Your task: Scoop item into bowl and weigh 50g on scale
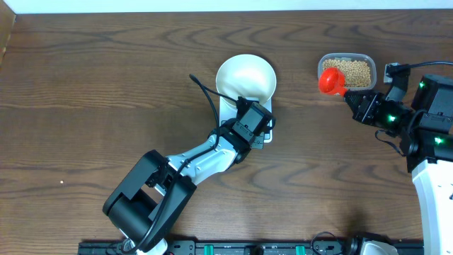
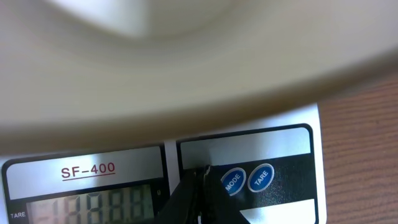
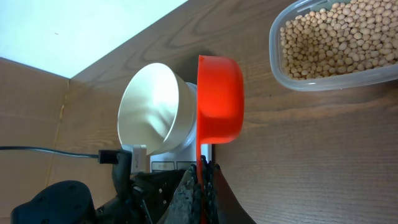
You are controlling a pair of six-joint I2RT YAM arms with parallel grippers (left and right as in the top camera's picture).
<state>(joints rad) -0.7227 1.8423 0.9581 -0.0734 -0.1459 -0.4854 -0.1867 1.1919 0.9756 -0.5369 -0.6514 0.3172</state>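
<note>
Beans (image 1: pixel 350 70) seen in tub (image 1: pixel 369 57), unscooped.
Left tool (image 2: pixel 202 174) pinched closed at scale (image 2: pixel 249 140) buttons (image 2: pixel 260 177), right tool (image 3: pixel 200 185) clamped on scoop (image 3: pixel 219 99); bowl (image 1: pixel 245 76) could be nudged.

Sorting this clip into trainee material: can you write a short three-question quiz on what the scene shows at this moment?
1. True or false: the white bowl on the scale already holds beans.
2. Pick one: the right hand is shut on A) a fork, B) the red scoop, C) a cloth.
3. Fill in: the left hand, shut, has its tip at the scale's front panel, just beside the ____ button.

Key: 1 false, the bowl is empty; 2 B; 3 MODE.
</note>
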